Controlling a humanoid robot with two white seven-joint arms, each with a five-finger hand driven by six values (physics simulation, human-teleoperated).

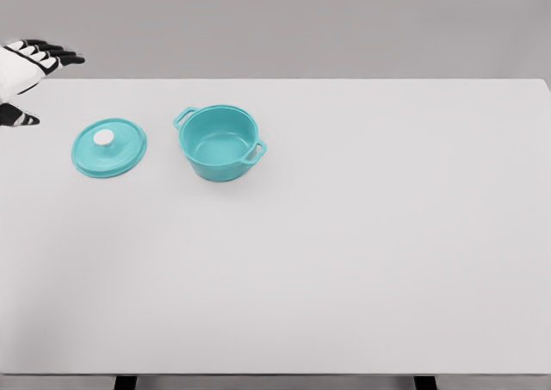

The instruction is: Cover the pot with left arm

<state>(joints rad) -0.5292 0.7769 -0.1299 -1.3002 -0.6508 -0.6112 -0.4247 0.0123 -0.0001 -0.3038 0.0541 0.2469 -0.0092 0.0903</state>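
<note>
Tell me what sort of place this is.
Most likely a simulated tabletop test scene, not a real kitchen: a plain white table against a bare grey backdrop, holding only a teal pot and its lid, with the robot's left hand at the far left edge.

The left hand (26,71), at the picture's upper left edge, looks like smooth white hard plastic with black fingertips of a duller finish. Just right of it and lower, the lid (108,148) has a smooth turquoise surface like enamel, faintly glossy, with a pale matt knob (104,137). Farther right of the hand, the pot (219,143) shows the same smooth turquoise enamel-like coat, inside and out. The table (362,252) beneath is flat, matt, pale grey, without grain or texture.
</note>
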